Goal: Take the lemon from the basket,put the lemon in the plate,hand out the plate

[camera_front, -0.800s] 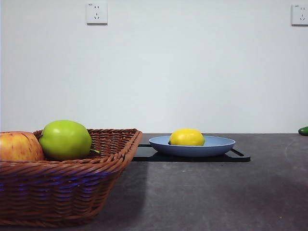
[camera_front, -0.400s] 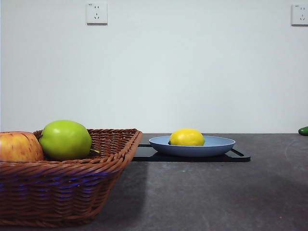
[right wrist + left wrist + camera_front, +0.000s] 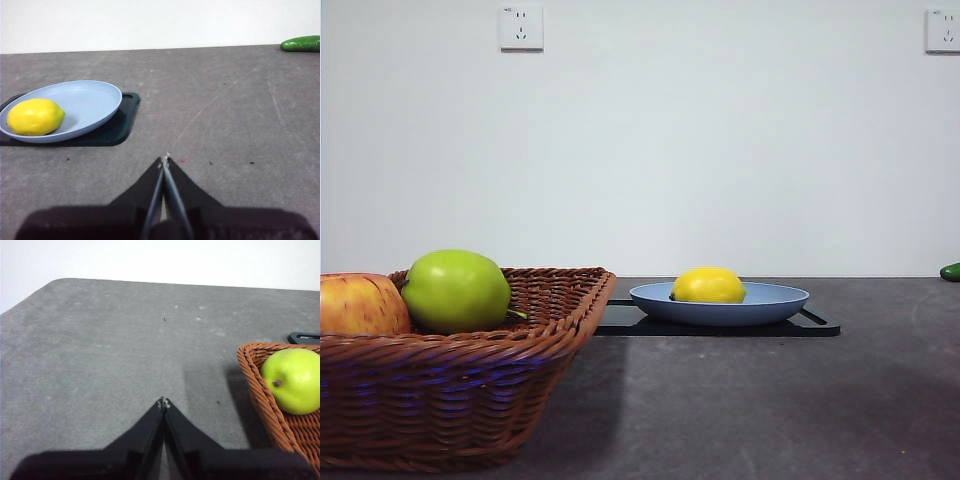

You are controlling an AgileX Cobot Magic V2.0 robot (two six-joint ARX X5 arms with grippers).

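Lemon rests in plate; both claws closed, empty. Next: right claw opens, grips plate rim, hands out.

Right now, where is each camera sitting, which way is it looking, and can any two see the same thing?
Front view: low at table height, looking level across the basket to the lemon on the blue plate; no arm shows.
Left wrist view: on the left arm, over its shut left pincer, facing bare table and the green apple.
Right wrist view: on the right arm, over its shut right pincer, facing the plate.
Front and right wrist views share the lemon.
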